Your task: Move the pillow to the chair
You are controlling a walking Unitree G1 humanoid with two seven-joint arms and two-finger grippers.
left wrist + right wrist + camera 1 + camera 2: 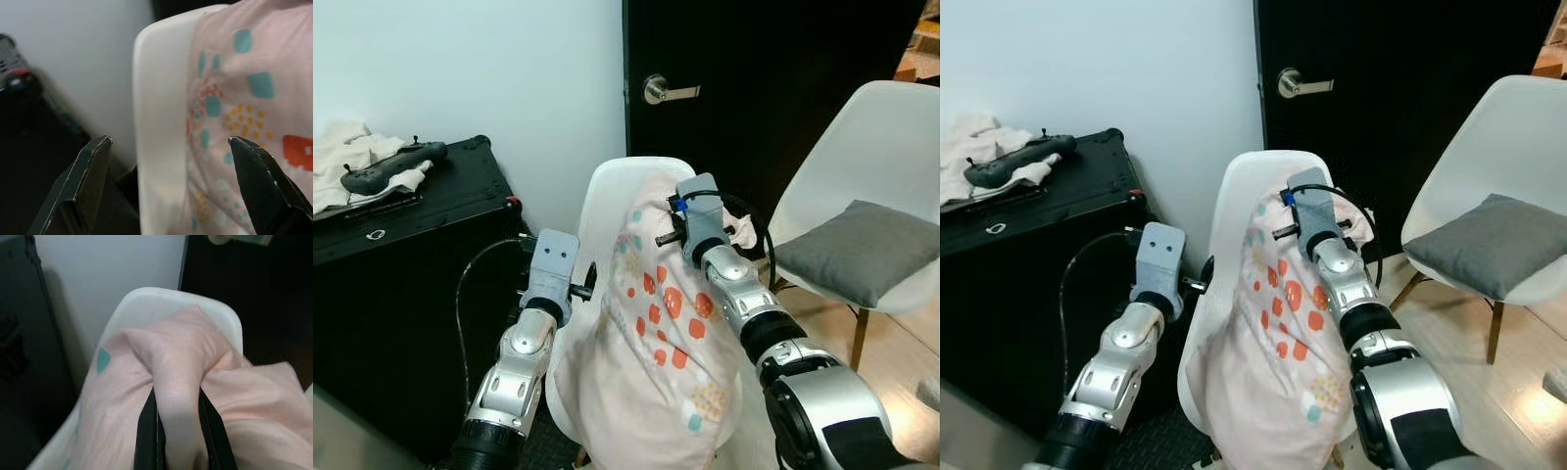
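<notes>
A pink pillow (658, 338) with orange and teal patches stands upright in the seat of a white shell chair (607, 196) straight ahead, leaning against the backrest. My right gripper (176, 392) is shut on the pillow's bunched top corner, up near the chair's back rim. My left gripper (169, 141) is open beside the chair's left edge, its fingers (90, 171) straddling the rim and the pillow's side without touching them. The lower end of the pillow hangs over the seat front.
A second white chair (891, 127) with a grey cushion (862, 250) stands at the right. Behind is a black door (764, 88) with a lever handle (668, 91). A black case (401, 264) at the left carries a cloth (342, 152) and a black controller (391, 166).
</notes>
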